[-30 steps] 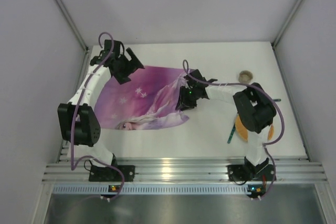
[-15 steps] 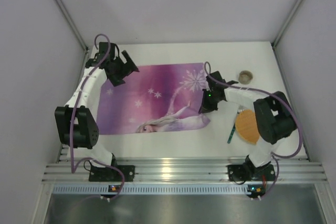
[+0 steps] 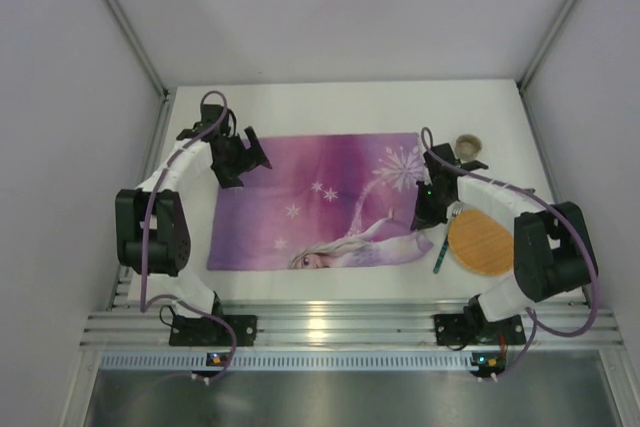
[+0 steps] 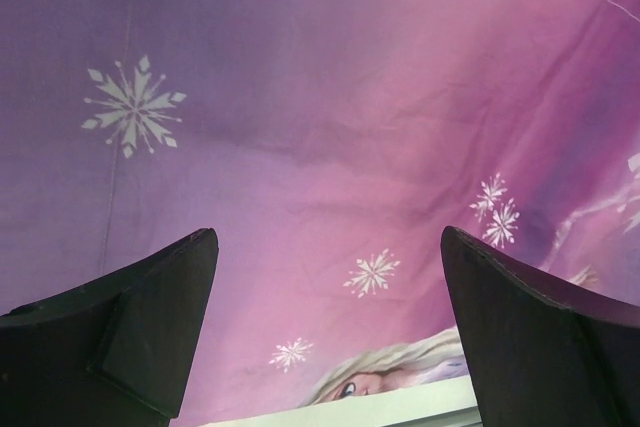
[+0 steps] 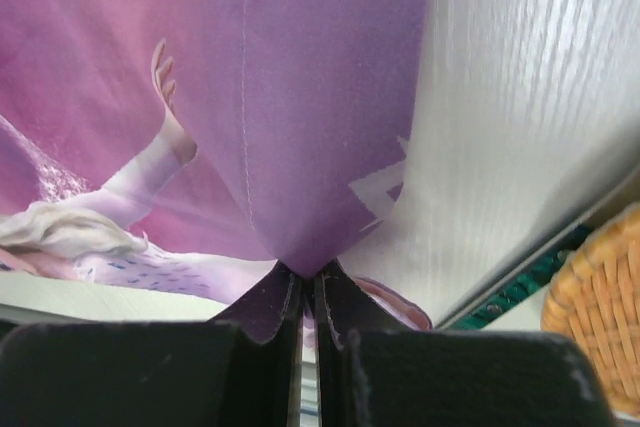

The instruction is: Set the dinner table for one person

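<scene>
White matte dinner table (image 3: 330,107): purple princess cloth placemat (image 3: 320,202) spread. Right gripper (image 5: 312,285) pinches its right edge; left gripper (image 4: 330,317) wide apart, empty. Lower edge flat, short of round wicker mat (image 3: 480,244), then release

Counter (image 3: 330,107): large, plain white, matte, rectangular, flat and level. Fills middle of top view, far edge at upper centre, near edge against metal rail (image 3: 340,327) at lower centre. Centre covered by purple mat (image 3: 320,202). Bare white band along far edge and at right side, thin strip along near edge. Right wrist view: white with faint streaked grain, upper right. Left wrist view: pale sliver, bottom centre.
</scene>
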Controlling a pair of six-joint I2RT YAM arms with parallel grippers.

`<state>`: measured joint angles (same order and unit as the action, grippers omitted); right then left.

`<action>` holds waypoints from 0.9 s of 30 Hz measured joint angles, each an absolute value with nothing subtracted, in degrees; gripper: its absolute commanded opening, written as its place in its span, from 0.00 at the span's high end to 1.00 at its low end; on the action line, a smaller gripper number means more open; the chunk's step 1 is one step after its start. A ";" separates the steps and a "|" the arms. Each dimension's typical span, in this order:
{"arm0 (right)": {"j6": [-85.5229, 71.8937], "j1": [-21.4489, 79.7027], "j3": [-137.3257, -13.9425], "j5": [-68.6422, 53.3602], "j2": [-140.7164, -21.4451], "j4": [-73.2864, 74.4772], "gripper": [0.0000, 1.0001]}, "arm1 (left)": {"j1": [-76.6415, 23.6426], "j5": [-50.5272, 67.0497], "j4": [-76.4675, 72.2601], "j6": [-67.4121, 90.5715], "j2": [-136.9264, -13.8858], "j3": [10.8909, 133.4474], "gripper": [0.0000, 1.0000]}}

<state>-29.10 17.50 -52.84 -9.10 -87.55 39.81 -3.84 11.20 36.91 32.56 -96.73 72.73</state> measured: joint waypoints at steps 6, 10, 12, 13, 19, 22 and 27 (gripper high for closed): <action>-29.12 17.50 -51.79 -8.75 -83.15 45.08 0.98 | -3.84 11.60 36.21 31.09 -97.65 72.44 0.02; -29.69 17.50 -53.74 -7.77 -81.71 49.36 0.28 | -3.84 11.68 36.07 30.17 -97.65 72.44 0.01; -29.12 17.50 -57.32 -6.17 -81.71 52.38 0.19 | -3.84 11.68 36.14 29.80 -97.65 72.44 0.01; -28.67 17.50 -59.77 -5.39 -81.73 54.04 0.16 | -3.84 11.66 36.16 29.69 -97.62 72.44 0.02; -24.73 14.55 -82.87 -0.21 -84.34 59.64 0.11 | -3.84 11.27 36.49 28.64 -95.83 72.18 0.02; -22.35 8.08 -93.27 0.91 -88.27 60.14 0.12 | -3.84 10.90 36.71 28.40 -94.11 71.64 0.02; -20.97 -1.98 -102.54 1.67 -98.83 60.97 0.14 | -3.84 10.20 37.47 27.92 -91.79 70.06 0.02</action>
<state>-20.97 -1.98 -102.54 1.67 -98.83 60.97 -3.84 10.20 37.47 27.92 -91.79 70.06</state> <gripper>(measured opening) 0.864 0.985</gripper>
